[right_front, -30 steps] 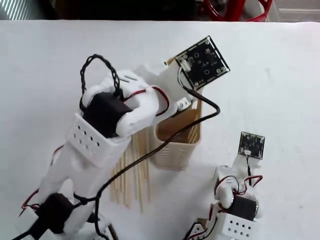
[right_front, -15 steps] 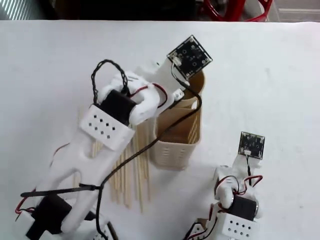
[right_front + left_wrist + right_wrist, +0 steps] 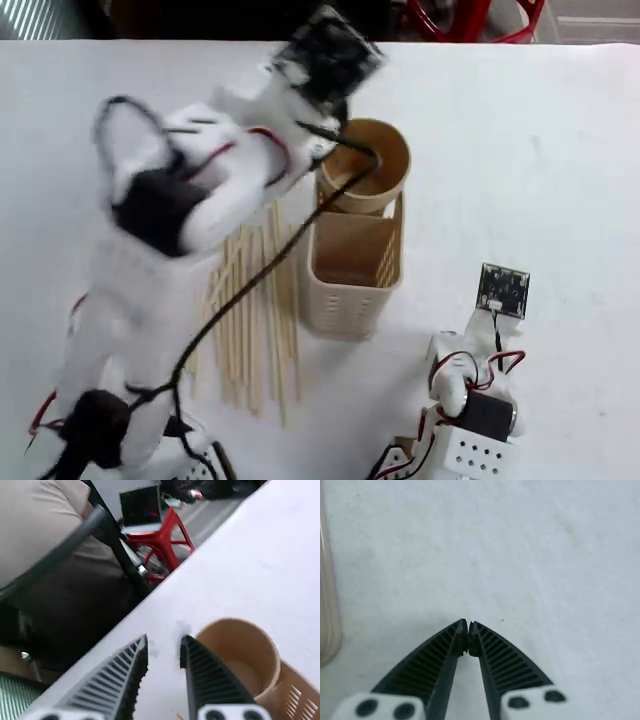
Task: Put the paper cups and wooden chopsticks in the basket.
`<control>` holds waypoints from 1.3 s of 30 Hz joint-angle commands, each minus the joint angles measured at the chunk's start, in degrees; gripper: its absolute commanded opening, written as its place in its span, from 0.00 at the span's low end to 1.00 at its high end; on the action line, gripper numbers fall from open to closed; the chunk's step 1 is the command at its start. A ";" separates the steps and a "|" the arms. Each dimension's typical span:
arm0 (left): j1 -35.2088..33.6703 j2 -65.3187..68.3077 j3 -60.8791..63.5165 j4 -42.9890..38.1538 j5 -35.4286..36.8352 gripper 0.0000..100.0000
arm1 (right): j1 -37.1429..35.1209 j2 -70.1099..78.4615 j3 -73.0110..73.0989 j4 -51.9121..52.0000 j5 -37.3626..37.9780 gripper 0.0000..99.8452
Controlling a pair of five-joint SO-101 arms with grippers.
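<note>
Your left gripper (image 3: 164, 647) has its jaws parted by a narrow gap, and nothing sits between them; past the tips you see bare white table (image 3: 560, 150). The paper cup (image 3: 240, 655) is not in that gap: it stands just outside one finger, on the side facing away from the opening, mouth up. You cannot tell from the wrist view whether that finger touches the cup's rim. From the high view the cup (image 3: 365, 165) sits at the far end of the basket (image 3: 340, 305), its rim rising above the basket's wall, with your left arm (image 3: 170, 200) reaching over beside it. The wooden chopsticks (image 3: 255, 320) are well back from your left jaws, toward the arm's base: they lie on the table in a loose fan along the basket's long side, partly under the arm and outside the basket. Your right gripper (image 3: 468, 632) has its jaws closed tip to tip and holds nothing. Under and ahead of those tips is only table, with a pale rounded edge off to one side, apart from the jaws. The cup and chopsticks are well away from this pair.
</note>
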 commanded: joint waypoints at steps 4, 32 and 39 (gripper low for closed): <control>-13.67 -10.86 -4.92 15.21 2.90 0.02 | 0.31 -0.40 0.53 0.31 0.00 0.02; -19.91 12.70 61.19 -17.32 9.32 0.15 | 0.40 -0.40 0.53 0.31 0.00 0.02; -19.74 15.87 61.36 -19.25 9.32 0.15 | 0.40 -0.40 0.53 0.31 0.00 0.02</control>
